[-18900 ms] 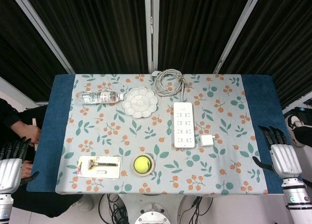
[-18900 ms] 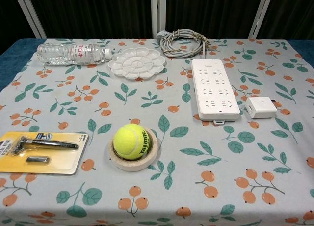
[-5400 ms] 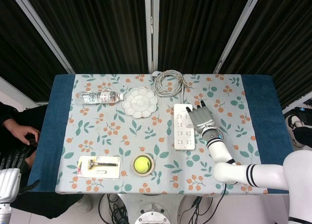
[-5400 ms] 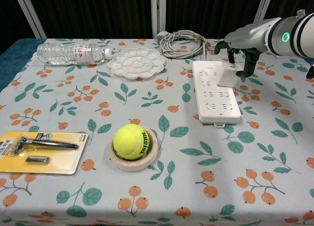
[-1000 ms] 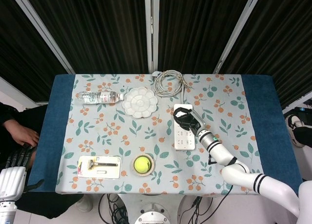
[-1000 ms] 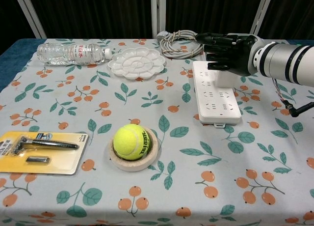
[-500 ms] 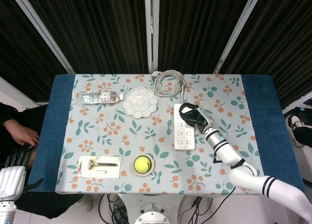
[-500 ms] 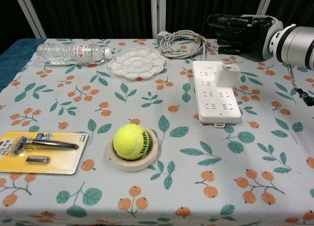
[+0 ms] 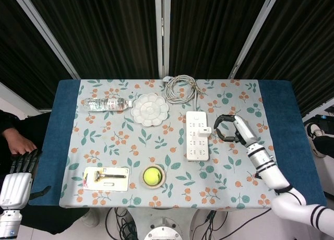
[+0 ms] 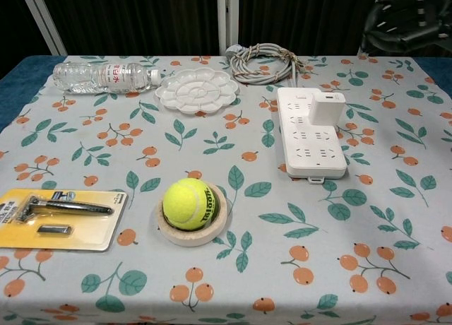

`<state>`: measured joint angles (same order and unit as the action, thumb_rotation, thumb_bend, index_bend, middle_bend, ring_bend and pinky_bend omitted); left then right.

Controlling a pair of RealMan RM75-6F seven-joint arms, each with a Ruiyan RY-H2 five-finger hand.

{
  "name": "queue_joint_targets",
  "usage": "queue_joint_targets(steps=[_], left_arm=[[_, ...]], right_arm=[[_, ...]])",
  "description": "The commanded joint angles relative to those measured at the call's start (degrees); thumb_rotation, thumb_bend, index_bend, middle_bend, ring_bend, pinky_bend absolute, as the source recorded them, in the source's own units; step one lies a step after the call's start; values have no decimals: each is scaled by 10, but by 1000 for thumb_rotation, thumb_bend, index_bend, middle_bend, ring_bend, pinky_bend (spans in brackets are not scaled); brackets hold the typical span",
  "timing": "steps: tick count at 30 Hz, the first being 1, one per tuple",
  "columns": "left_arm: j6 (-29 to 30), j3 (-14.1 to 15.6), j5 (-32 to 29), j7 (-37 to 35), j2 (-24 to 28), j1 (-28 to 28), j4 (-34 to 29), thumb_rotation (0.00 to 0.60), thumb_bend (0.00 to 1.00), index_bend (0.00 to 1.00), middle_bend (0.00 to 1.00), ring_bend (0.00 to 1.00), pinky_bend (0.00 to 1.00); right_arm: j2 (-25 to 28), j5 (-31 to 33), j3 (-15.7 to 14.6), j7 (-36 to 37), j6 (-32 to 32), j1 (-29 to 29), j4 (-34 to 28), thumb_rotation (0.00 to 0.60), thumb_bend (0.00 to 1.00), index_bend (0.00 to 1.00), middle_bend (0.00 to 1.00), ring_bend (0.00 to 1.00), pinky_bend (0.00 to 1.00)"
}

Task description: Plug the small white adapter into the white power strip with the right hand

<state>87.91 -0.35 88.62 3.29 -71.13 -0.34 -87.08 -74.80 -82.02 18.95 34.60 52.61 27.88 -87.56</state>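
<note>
Two hands in our sights: our right hand (image 9: 233, 128) hovers right of the white power strip (image 9: 196, 142), fingers curled, holding nothing. We see the small white adapter (image 10: 325, 107) standing plugged into the strip's far right side. Our left hand (image 9: 17, 181) hangs off the table's (image 9: 62, 115) near-left edge, fingers straight and apart, empty.

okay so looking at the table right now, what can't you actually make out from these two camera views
- Adapter prongs: hidden in both views by its own body on the power strip; how deep it seats cannot be told.
- Right hand: cut off by the top right corner in the chest view.
- Left hand: only its back shows in the head view; absent from the chest view.
- Bottle label text: too small to read.
- Cable coil plug end: not visible.
</note>
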Motion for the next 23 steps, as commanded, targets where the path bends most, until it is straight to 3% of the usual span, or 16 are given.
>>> queue_joint_targets(steps=[1, 4, 7, 17, 23], left_arm=[[0, -3, 0, 4, -1, -3, -1, 600, 83, 64, 0, 0, 0], [2, -6, 0, 8, -1, -5, -3, 600, 83, 64, 0, 0, 0], [4, -7, 0, 10, -2, -5, -4, 600, 82, 64, 0, 0, 0], [13, -8, -2, 15, -7, -3, -3, 600, 82, 64, 0, 0, 0], [17, -9, -4, 17, -7, -2, -4, 600, 82, 64, 0, 0, 0]], right_arm=[[92, -14, -64, -204, 84, -72, -68, 600, 283, 129, 199, 56, 0], [118, -1, -86, -287, 111, -100, -97, 600, 283, 13, 83, 0, 0], [129, 4, -106, -335, 152, -131, -119, 600, 284, 0, 41, 0, 0], [124, -44, -154, -371, 297, -221, -120, 600, 296, 0, 34, 0, 0], [124, -61, -157, -381, 312, -225, -126, 600, 298, 0, 37, 0, 0]])
